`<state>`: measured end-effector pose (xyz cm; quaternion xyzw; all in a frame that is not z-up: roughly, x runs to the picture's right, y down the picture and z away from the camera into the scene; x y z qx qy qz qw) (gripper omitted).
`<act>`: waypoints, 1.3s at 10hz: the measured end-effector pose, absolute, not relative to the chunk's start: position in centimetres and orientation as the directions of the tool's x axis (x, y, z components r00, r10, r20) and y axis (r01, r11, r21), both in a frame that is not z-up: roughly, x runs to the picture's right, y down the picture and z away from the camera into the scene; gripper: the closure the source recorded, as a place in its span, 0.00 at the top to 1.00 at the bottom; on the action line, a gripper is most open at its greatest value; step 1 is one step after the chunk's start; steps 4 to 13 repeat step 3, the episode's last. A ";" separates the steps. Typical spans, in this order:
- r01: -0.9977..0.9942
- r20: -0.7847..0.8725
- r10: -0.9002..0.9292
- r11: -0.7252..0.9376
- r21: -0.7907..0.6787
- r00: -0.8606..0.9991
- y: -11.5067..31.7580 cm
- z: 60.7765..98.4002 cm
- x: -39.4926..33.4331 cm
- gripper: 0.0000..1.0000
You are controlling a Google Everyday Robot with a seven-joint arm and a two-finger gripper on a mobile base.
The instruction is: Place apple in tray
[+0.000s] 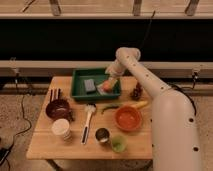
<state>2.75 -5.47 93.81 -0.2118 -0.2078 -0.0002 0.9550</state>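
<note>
- gripper point(111, 80) sits low over the right end of the tray point(80, 93), apple point(107, 86) just below it, inside the walls
- jaws: can't tell whether they grip the apple or have let go
- likely low so the fruit doesn't roll on release
- gray block point(90, 85) lies clear, mid-tray
- orange bowl point(128, 118) on the tabletop point(45, 142), not involved

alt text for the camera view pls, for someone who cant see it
A white robot arm's gripper hangs over the right end of a green tray on a wooden table, with an apple just beneath it in the tray.
</note>
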 end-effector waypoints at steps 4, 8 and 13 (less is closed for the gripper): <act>0.092 0.399 0.086 0.910 -0.404 0.913 -5.5 93.8 2.5 0.80; 0.092 0.399 0.086 0.910 -0.404 0.913 -5.5 93.8 2.5 0.80; 0.092 0.399 0.086 0.910 -0.404 0.913 -5.5 93.8 2.5 0.80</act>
